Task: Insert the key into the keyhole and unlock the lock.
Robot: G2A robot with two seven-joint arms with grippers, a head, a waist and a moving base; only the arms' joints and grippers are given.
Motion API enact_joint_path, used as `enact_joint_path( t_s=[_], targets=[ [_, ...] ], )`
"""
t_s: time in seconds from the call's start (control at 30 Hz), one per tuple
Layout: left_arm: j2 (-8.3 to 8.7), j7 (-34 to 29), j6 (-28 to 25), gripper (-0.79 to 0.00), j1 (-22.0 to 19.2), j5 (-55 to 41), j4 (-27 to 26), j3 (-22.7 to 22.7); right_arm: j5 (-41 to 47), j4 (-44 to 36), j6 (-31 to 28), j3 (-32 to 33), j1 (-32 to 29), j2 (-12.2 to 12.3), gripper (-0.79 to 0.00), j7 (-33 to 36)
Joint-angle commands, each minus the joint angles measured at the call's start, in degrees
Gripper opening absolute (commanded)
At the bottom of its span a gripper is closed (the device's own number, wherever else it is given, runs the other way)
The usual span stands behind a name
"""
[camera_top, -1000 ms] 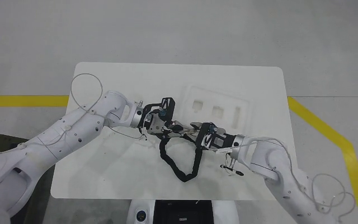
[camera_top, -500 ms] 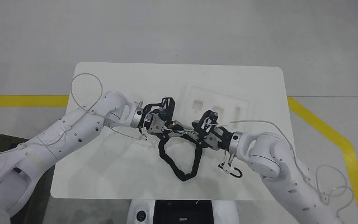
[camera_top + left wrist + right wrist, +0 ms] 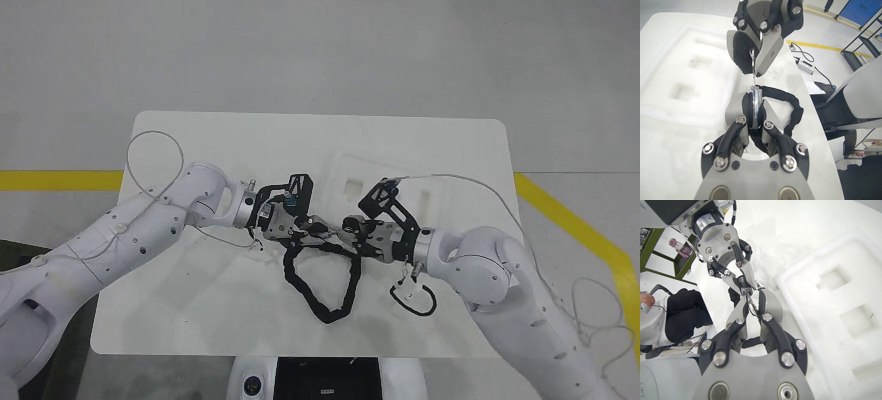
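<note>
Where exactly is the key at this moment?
In the left wrist view the key is pinched in the right hand, its tip at the chrome lock cylinder held by the left hand, beside the white foam tray.

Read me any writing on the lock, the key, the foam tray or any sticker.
The lock: none visible.
The key: none visible.
The foam tray: none.
The motor sticker: printed, but too small to read.

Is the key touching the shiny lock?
Touching. In the left wrist view the key runs straight into the end of the lock with no gap between them; the right wrist view shows the same.
</note>
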Motion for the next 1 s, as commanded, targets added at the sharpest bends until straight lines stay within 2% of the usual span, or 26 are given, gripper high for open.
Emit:
enact_joint_path(
  t_s=[0.0,0.03,0.1,0.13,0.17,0.53,0.8,0.97],
  targets=[
    [0.00,0.0,0.0,-0.785,0.0,0.0,0.0,0.0,0.3,0.0,0.2,0.0,0.2,0.0,-0.785,0.3],
    [0.00,0.0,0.0,-0.785,0.0,0.0,0.0,0.0,0.4,0.0,0.4,-0.1,0.2,0.0,-0.748,0.3],
    [0.00,0.0,0.0,-0.785,0.0,0.0,0.0,0.0,0.5,0.1,0.5,-0.2,0.3,-0.1,-0.499,0.4],
    [0.00,0.0,0.0,-0.785,0.0,0.0,0.0,0.0,0.5,0.1,0.6,-0.3,0.3,-0.1,-0.286,0.3],
    [0.00,0.0,0.0,-0.785,0.0,0.0,0.0,0.0,0.6,0.2,0.6,-0.3,0.2,-0.1,0.000,0.3],
    [0.00,0.0,0.0,-0.785,0.0,0.0,0.0,0.0,4.5,-0.1,-1.5,2.9,-3.1,0.2,0.000,-4.7],
    [1.00,1.9,5.2,-0.785,4.2,-1.1,0.2,-3.9,6.2,-0.4,-9.6,8.4,-9.0,0.9,0.000,-13.8],
    [2.38,2.7,8.7,-0.785,7.6,-2.9,0.8,-6.9,3.7,1.1,-14.2,11.6,-12.4,1.1,0.000,-22.3]
  ],
)
